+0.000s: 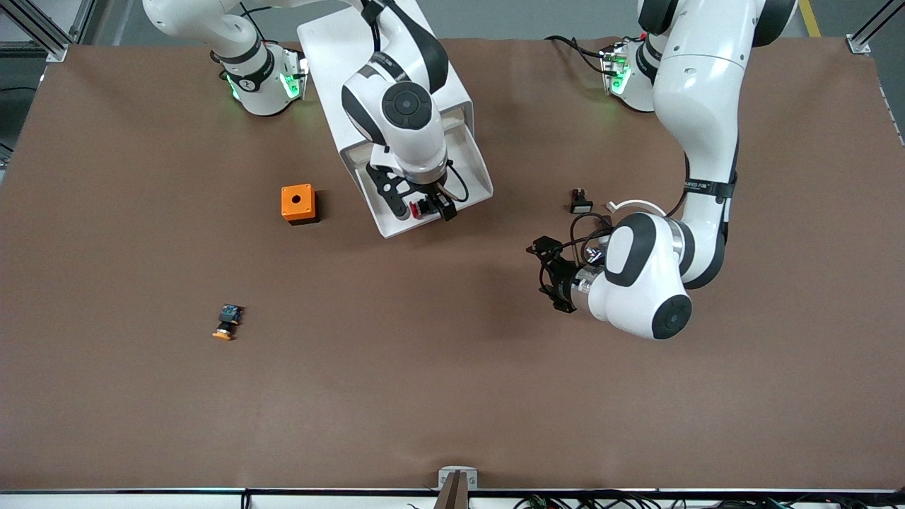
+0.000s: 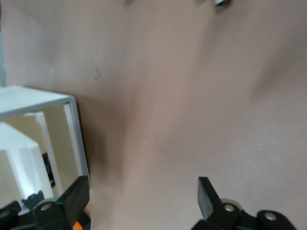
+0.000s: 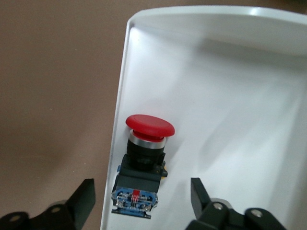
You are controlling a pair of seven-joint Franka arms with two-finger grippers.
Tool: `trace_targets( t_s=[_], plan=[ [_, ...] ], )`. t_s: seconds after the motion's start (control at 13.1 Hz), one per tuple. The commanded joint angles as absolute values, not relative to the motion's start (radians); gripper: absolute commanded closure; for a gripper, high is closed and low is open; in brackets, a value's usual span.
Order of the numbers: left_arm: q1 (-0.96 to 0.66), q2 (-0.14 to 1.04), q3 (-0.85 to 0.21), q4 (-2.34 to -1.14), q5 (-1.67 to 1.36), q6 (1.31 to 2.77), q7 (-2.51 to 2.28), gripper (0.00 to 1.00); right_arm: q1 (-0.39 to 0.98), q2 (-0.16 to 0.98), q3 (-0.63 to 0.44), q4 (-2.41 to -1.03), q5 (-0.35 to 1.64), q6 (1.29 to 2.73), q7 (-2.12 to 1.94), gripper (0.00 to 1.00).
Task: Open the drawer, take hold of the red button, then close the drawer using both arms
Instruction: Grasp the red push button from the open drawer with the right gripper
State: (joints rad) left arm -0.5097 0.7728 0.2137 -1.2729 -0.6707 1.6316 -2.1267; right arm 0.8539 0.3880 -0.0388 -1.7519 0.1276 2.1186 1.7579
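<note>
The white drawer (image 1: 475,166) is pulled out of the white cabinet (image 1: 332,49) toward the front camera. The red-capped button (image 1: 423,206) lies on its side in the drawer, close to one rim. In the right wrist view its red cap and black-blue body (image 3: 143,160) lie on the drawer floor (image 3: 230,96). My right gripper (image 1: 425,211) is low over the drawer, open, with its fingers on either side of the button's body (image 3: 142,197) and apart from it. My left gripper (image 1: 543,277) is open and empty over bare table (image 2: 142,192), toward the left arm's end.
An orange cube box (image 1: 298,203) stands beside the drawer toward the right arm's end. An orange-capped button (image 1: 226,322) lies nearer the front camera. A small dark button (image 1: 580,201) lies near the left arm. The cabinet's side (image 2: 43,103) shows in the left wrist view.
</note>
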Motion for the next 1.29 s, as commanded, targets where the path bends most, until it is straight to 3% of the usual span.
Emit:
trace_targets(
  t_s=[0.0,0.23,0.53,0.91,1.22],
  plan=[
    [-0.520,0.759,0.256,-1.261,-0.635,1.634,-1.995,0.01,0.871,0.387,-0.049,-1.753,0.100,2.134,1.789,0.68],
    [-0.544,0.756,0.262,-1.261,-0.499,1.635,-1.840,0.01,0.870,0.385,-0.049,-1.749,0.098,2.132,1.787,0.99],
    [-0.558,0.735,0.252,-1.261,-0.381,1.654,-1.724,0.01,0.848,0.371,-0.055,-1.729,0.097,2.106,1.697,1.00],
    [-0.557,0.712,0.253,-1.259,-0.377,1.658,-1.501,0.00,0.686,0.371,-0.054,-1.573,0.113,1.935,1.436,1.00],
    [-0.565,0.719,0.253,-1.262,-0.371,1.700,-1.332,0.01,0.543,0.367,-0.054,-1.540,0.150,1.899,1.140,1.00]
  ],
)
